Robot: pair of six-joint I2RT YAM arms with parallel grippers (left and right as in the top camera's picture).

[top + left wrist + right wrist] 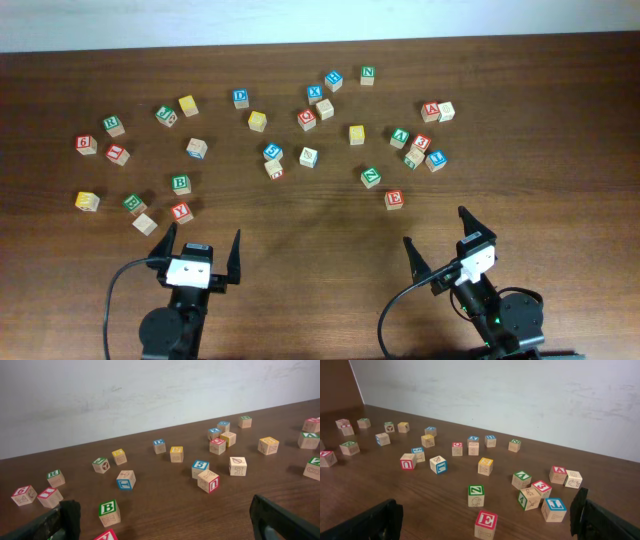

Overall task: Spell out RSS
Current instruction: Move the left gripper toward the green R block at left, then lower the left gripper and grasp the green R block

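Note:
Small wooden letter cubes lie scattered over the far half of the table. A green-and-white cube [112, 124] at the far left seems to read R; it also shows in the left wrist view [55, 477]. Yellow-faced cubes sit at the back left [188, 104], the back middle [257, 120], right of middle [356, 133] and the left edge [87, 201]; I cannot read their letters. My left gripper [203, 240] is open and empty near the front edge, short of the green B cube [180, 183]. My right gripper [436, 230] is open and empty, short of a red E cube [394, 199].
Red, blue and green lettered cubes lie in loose groups: a cluster at the right [420, 148], a green Z cube [371, 176], and a red cube [181, 210] close before my left fingers. A white wall runs behind the table's far edge.

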